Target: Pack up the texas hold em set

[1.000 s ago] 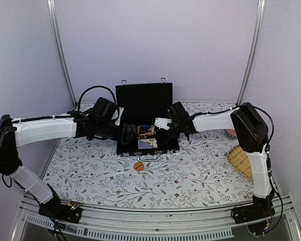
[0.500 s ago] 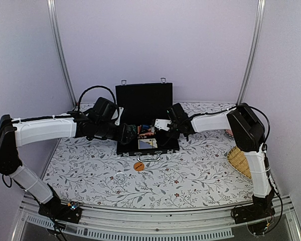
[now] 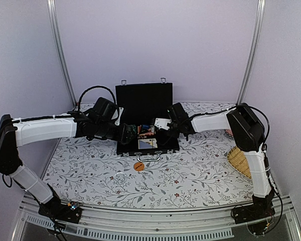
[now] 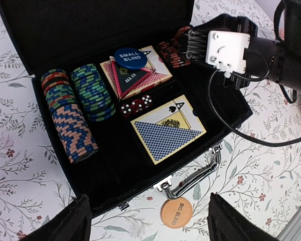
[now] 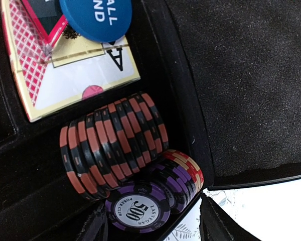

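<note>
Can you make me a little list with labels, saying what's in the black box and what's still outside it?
Case: open, lid up
Inside: chip rows, red dice, blue-backed cards, red-backed cards, blue disc
Outside: orange disc, on table by handle
Left gripper: open, empty
Right gripper: open, fingers either side of purple chips

2 arms, left arm (image 3: 45, 129) and right arm (image 3: 213, 121): white shells on long links, black joints. Black cables (image 3: 93, 90) loop at the wrists. Left gripper (image 4: 150, 221) and right gripper (image 5: 153, 223) are black; a white block (image 4: 227, 50) with small holes sits behind the right one.
</note>
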`<state>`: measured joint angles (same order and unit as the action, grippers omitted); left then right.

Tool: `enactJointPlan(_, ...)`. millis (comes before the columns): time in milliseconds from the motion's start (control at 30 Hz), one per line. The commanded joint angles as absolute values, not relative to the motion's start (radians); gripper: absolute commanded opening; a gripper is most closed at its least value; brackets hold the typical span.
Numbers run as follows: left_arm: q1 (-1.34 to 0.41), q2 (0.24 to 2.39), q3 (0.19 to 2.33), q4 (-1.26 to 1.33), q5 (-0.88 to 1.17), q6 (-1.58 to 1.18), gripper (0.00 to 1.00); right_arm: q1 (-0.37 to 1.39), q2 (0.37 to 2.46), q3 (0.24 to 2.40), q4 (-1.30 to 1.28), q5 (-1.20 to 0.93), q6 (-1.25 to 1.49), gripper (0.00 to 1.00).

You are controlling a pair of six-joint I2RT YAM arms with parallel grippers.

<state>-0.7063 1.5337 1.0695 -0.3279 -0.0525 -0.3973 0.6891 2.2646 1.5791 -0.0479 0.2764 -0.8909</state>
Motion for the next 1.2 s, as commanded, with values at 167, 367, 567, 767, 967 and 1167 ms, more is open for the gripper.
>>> enactJointPlan(167,-0.687,1.546,1.068,-0.328,-0.045,-0.387,0.8,0.659,2.241,1.593,-0.072,0.181,-0.866,0.71)
enactJointPlan(367,-0.684,1.55,1.063,-0.325,-0.04,-0.385,0.8,0.611,2.23,1.652,-0.188,0.033,-0.793,0.73)
enactJointPlan(567,-0.683,1.545,1.055,-0.325,-0.038,-0.385,0.8,0.581,2.217,1.671,-0.24,-0.055,-0.766,0.75)
enactJointPlan(767,-0.681,1.542,1.054,-0.325,-0.037,-0.383,0.8,0.566,2.214,1.684,-0.256,-0.079,-0.736,0.77)
enactJointPlan(967,-0.68,1.532,1.057,-0.337,-0.039,-0.383,0.8,0.551,2.133,1.686,-0.34,-0.179,-0.684,0.77)
enactJointPlan(1167,-0.681,1.525,1.059,-0.359,-0.009,-0.341,0.8,0.531,1.949,1.617,-0.441,-0.343,-0.598,0.77)
